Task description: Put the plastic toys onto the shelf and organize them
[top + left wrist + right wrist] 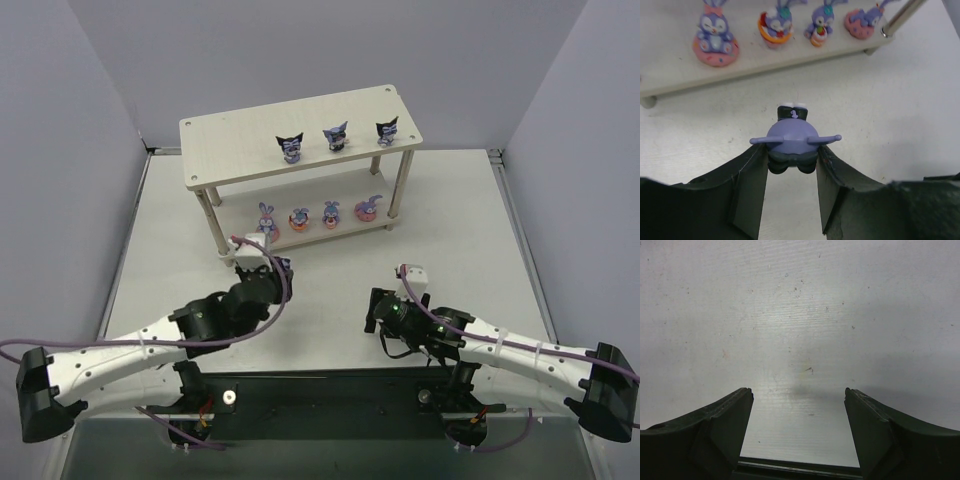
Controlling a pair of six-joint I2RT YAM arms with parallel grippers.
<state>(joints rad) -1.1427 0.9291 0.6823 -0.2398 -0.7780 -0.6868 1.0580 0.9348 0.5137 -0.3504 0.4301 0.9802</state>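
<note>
Where open table (330,275) fronts the shelf (230,135), a dark figure (792,136) is clamped by the left gripper (791,164). The right gripper (798,405) is shown parted.

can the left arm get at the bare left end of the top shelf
Probably yes: the left gripper, shut on the dark figure, is just in front of the shelf, and the three figures on top stand further right, leaving that end free.

White table (330,295) bearing beige shelf (240,135), 3 dark figures (336,137) on top board, 4 bunnies (299,219) below
</note>
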